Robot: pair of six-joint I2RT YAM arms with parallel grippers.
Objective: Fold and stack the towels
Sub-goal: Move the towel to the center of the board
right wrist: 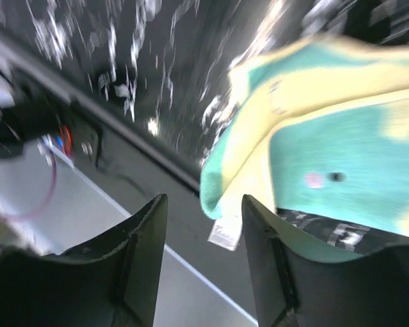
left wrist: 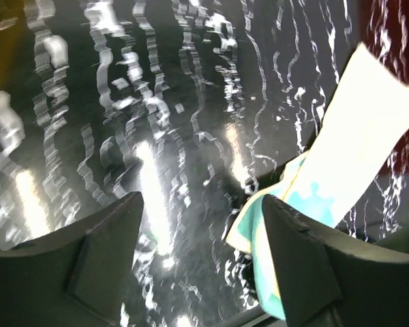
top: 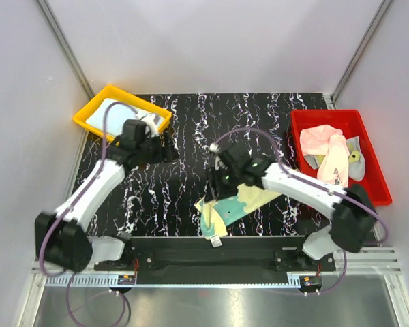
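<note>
On the black table, the teal-patched towel is seen lying rumpled at the near edge, one end overhanging it. It is best drawn inward and flattened before folding. The right gripper and left gripper are both parted and empty.

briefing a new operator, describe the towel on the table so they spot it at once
On the black marbled table, near its front edge between the two arm bases, lies one loose towel. Unlike the pink towels in the red tray and the light blue towel in the yellow tray, it is pale yellow with teal patches.
</note>
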